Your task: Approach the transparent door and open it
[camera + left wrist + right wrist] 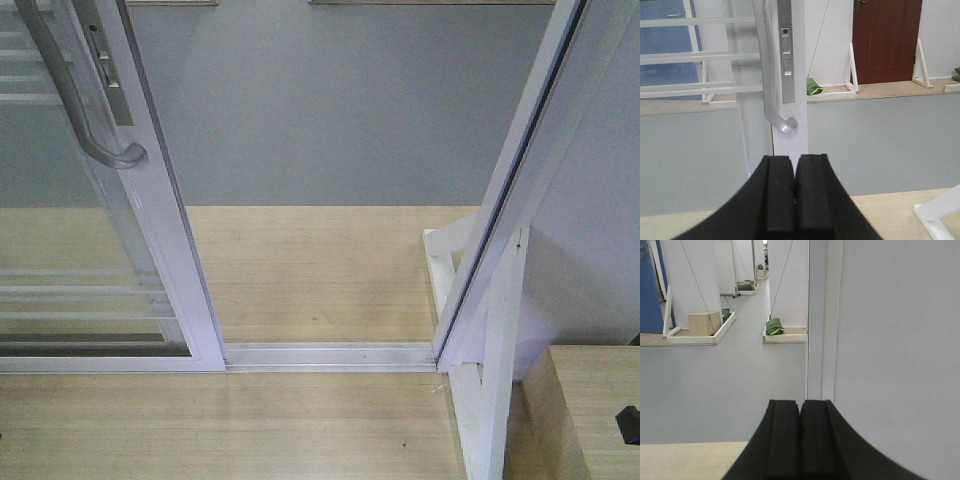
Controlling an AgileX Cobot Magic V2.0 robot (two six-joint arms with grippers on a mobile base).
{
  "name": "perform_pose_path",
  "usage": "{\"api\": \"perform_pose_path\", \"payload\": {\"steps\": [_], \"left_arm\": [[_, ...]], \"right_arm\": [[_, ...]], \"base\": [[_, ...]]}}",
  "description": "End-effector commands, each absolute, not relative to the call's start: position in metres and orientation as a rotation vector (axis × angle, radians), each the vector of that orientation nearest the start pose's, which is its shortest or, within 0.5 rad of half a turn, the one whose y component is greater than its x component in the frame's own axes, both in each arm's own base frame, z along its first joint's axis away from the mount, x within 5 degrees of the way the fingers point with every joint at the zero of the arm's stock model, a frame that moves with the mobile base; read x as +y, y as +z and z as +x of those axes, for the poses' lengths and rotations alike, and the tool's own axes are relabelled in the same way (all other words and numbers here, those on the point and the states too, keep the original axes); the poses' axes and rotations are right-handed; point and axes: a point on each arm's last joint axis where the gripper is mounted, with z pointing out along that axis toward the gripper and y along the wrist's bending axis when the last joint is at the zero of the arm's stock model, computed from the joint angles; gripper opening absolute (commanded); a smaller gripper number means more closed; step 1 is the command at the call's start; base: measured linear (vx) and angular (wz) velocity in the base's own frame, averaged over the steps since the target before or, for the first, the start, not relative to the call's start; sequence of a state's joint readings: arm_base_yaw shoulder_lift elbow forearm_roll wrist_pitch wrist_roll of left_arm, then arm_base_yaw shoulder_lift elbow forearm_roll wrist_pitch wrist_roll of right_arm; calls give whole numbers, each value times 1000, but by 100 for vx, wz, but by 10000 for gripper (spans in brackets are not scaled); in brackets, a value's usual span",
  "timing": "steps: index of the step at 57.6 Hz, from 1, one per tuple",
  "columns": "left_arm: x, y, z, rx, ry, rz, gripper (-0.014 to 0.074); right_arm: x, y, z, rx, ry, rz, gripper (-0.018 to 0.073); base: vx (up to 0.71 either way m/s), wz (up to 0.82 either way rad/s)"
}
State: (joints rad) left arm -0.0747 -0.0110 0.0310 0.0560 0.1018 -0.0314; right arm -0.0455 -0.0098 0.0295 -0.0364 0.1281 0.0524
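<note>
The transparent door (70, 260) stands at the left of the front view, clear glass with thin white bars in a white frame. Its curved grey pull handle (85, 110) sits on the right stile. A gap lies between that stile and the white jamb (500, 230) on the right. In the left wrist view the handle (771, 75) and stile (795, 75) are straight ahead, above my left gripper (795, 162), which is shut and empty, apart from the door. My right gripper (800, 405) is shut and empty, facing the white jamb (822, 320).
A white floor track (330, 355) crosses the wooden floor (300, 420). Beyond it lie wood boards and grey floor (330, 110). A white brace (490, 400) and a wooden box (590, 410) stand at the right. A brown door (885, 40) and white partitions (690, 280) stand far off.
</note>
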Motion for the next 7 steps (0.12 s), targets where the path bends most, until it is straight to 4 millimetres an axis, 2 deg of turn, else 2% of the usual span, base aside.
{"api": "perform_pose_path", "payload": {"steps": [1, 7], "left_arm": [[-4, 197, 56, 1521, -51, 72, -7], [-4, 197, 56, 1521, -51, 72, -6]], "right_arm": [[-3, 199, 56, 1538, -36, 44, -6], [-3, 199, 56, 1538, -36, 44, -6]], "base": [[0, 0], [0, 0]]}}
